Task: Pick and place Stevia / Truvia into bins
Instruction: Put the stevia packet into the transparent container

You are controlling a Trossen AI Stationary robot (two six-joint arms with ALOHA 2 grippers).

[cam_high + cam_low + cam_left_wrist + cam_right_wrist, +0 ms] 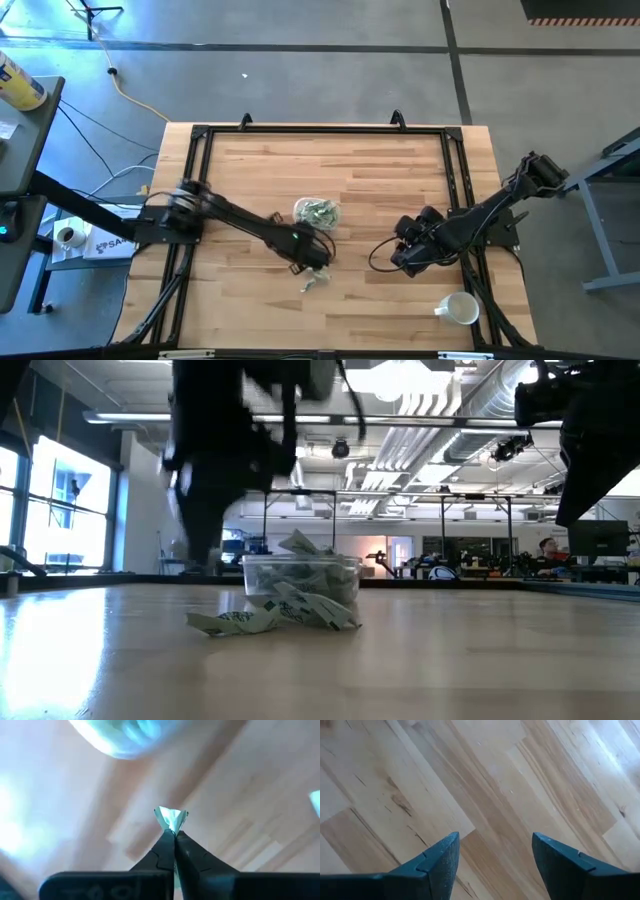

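Left gripper [174, 834] pinches one packet [171, 818] by its edge, clear container [317, 212] just ahead.
Thin grip: it could slip out short; right gripper [495, 854] waits, fingers apart.

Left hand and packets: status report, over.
Left hand shut on a packet. Right hand open, idle. Container holds packets; loose packets outside. Nothing blocking.

You see a table [250, 310] of pale, smooth wood planks with a soft sheen at the frame's centre. The bin [300, 578] is clear glossy plastic, its packets [240, 622] crinkled matt paper. The left gripper [174, 836] looks matt dark plastic; the mug [459, 309], lower right, glossy white.
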